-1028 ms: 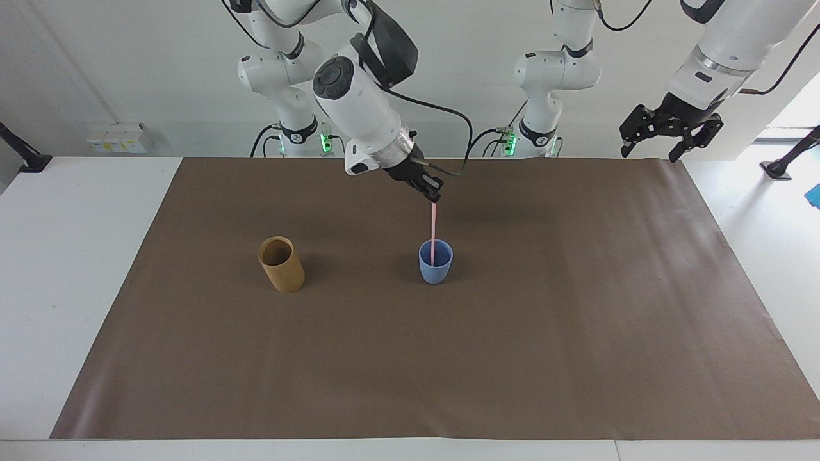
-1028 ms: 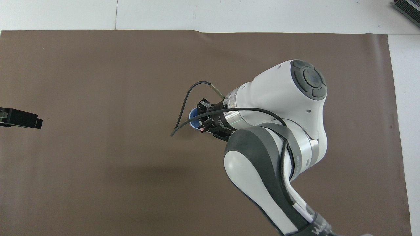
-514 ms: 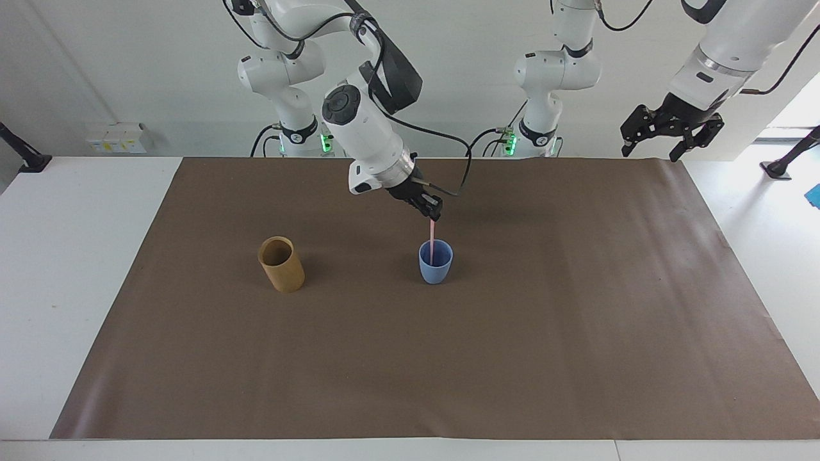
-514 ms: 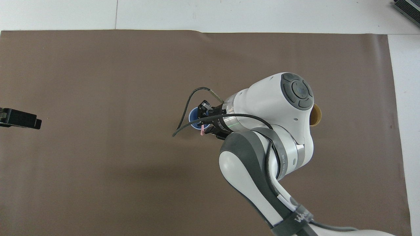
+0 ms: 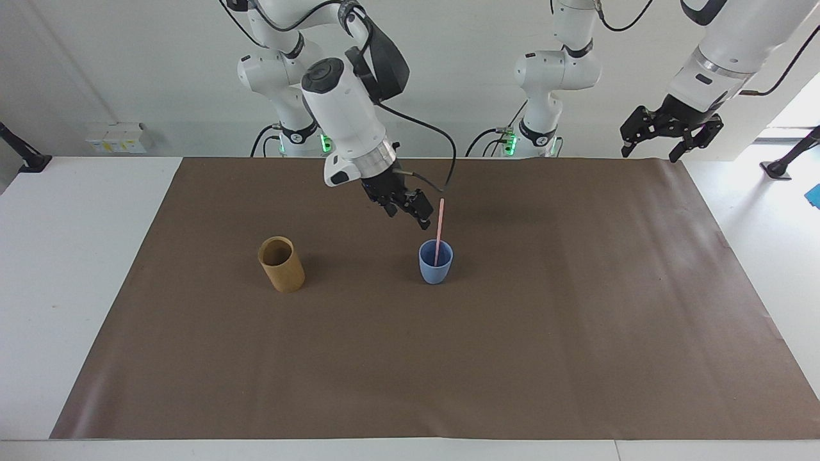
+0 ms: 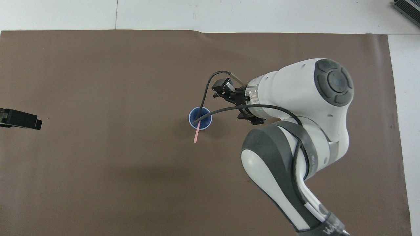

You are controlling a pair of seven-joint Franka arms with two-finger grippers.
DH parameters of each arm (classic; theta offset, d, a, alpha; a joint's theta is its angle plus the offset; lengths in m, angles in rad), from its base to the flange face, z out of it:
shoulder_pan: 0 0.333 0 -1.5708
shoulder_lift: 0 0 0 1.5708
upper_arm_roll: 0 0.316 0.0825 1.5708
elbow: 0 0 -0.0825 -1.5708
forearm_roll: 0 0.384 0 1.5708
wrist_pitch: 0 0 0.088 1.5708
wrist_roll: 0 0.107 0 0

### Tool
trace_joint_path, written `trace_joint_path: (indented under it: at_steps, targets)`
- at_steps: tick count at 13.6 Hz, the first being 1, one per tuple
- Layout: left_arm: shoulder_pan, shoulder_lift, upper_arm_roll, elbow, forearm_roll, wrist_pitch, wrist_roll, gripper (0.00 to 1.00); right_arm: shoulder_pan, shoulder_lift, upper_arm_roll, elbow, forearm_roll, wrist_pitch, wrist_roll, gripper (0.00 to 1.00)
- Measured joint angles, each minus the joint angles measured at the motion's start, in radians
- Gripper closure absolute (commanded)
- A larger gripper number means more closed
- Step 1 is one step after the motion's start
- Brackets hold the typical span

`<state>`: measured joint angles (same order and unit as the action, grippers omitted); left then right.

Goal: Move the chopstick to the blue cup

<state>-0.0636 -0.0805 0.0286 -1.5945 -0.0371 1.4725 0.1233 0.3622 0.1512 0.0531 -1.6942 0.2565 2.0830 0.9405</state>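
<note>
We take the blue cup (image 5: 435, 261) as our landmark: it stands upright on the brown paper sheet (image 5: 576, 333) that covers the middle of the white surface (image 5: 77, 269). The chopstick (image 5: 439, 232) — thin and pale pink — rests with its lower end inside the blue cup and leans on the rim, its upper end tilted toward the robots and slightly toward the left arm's end of the surface. In the overhead view we see the same stick (image 6: 197, 134) crossing the cup's rim (image 6: 191, 118) and projecting past it on the side nearer the robots.

The right gripper (image 5: 410, 210) hangs in the air just beside the chopstick's upper end, on the side of the blue cup toward the right arm's end. Its jaws stand apart and hold nothing; a clear gap separates them from the stick. A black cable (image 6: 210, 113) from the right wrist passes over the cup in the overhead view.

The tan-brown cup (image 5: 280, 264) stands upright on the sheet, well apart from the blue cup, toward the right arm's end.

The left gripper (image 5: 656, 142) waits raised above the sheet toward the left arm's end, well apart from the blue cup — its jaws spread wide and empty.
</note>
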Motion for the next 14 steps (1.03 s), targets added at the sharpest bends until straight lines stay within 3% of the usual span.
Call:
trace_joint_path:
  at_steps: [5,8,11,14]
  targets:
    - [0.0,0.0,0.0,0.0,0.002,0.0,0.0,0.0,-0.19,-0.166,-0.008,0.009,-0.111,-0.252,-0.42,0.0]
    - [0.0,0.0,0.0,0.0,0.002,0.0,0.0,0.0,-0.298,-0.21,-0.01,0.041,-0.194,-0.356,-0.675,0.0]
    - [0.001,0.0,0.0,0.0,0.002,0.0,0.0,0.0,-0.33,-0.204,-0.009,0.143,-0.286,-0.512,-0.728,0.0]
    - [0.001,0.0,0.0,0.0,0.002,0.0,0.0,0.0,-0.329,-0.191,0.0,0.227,-0.288,-0.602,-0.728,0.0]
